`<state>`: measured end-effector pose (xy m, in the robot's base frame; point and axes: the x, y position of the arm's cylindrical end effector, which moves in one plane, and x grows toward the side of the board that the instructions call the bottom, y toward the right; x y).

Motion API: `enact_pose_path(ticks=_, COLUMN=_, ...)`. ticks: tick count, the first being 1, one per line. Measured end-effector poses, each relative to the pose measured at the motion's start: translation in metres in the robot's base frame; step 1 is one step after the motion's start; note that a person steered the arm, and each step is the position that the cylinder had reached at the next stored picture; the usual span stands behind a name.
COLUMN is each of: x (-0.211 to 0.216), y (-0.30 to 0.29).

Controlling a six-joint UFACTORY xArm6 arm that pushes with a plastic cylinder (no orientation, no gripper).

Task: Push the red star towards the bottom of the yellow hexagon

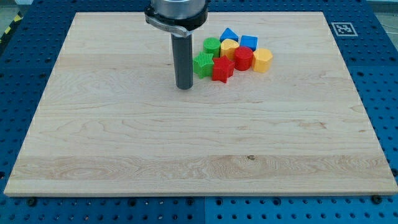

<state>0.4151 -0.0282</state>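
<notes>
No jaws show on this arm; it ends in a straight dark rod, and my tip [184,86] rests on the table [186,155] just left of the cluster of blocks, close beside the green star. The red star [222,70] lies at the near edge of that cluster, toward the far middle of the table, touching the green star [203,64] on its left and the red cylinder [243,58] on its right. The yellow hexagon [262,60] sits at the right end of the group, just beside the red cylinder, so the red star is to its left and slightly nearer, with the red cylinder between them. Behind the red star is another yellow block [229,47], whose shape I cannot make out for certain. Farther back, a green cylinder [212,45] stands on the left, a blue block [229,35] with a peaked top in the middle, and a blue cube [249,42] on the right. The table rests on a blue perforated base [379,74].
</notes>
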Motion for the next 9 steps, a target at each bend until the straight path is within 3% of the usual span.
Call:
enact_pose_path(ticks=3, x=-0.03, y=0.066)
enact_pose_path(ticks=9, x=-0.03, y=0.045)
